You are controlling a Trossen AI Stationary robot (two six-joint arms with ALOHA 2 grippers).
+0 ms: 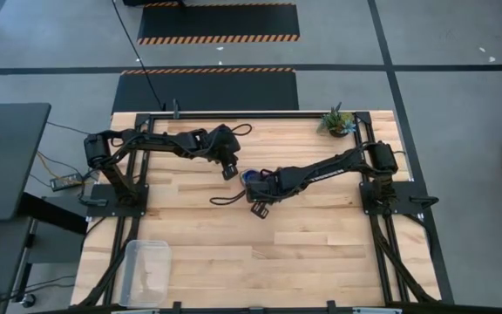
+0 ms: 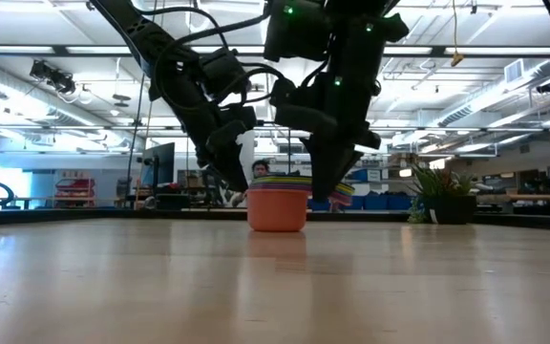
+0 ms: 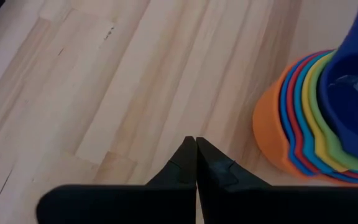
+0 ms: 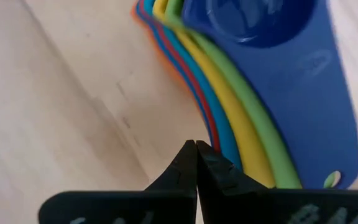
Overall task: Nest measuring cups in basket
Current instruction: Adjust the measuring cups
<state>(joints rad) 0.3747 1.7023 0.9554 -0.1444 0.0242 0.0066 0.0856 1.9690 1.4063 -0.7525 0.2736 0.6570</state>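
The wooden worktop (image 1: 321, 244) is seen from above with both dark arms reaching toward its middle. The clear basket (image 1: 145, 271) is set at the near left corner of the worktop, well apart from the arms and from the cups. A small potted plant (image 1: 337, 122) is placed at the far right corner.

The measuring cups (image 2: 278, 201) are found stacked one inside another near the middle of the worktop, outside the basket. The orange cup (image 3: 272, 127) is at the bottom as the widest, and red, blue, light blue, yellow and green rims are layered within it, with the dark blue cup (image 4: 272, 37) at the top. The flat handles are fanned together on one side.

The left claw (image 3: 196, 146) is held just beside the stack, its tips pressed together on nothing. The right claw (image 4: 196, 149) is poised over the handles, its tips likewise closed with nothing between them.

A person is glimpsed in the room behind the stack in the low view.
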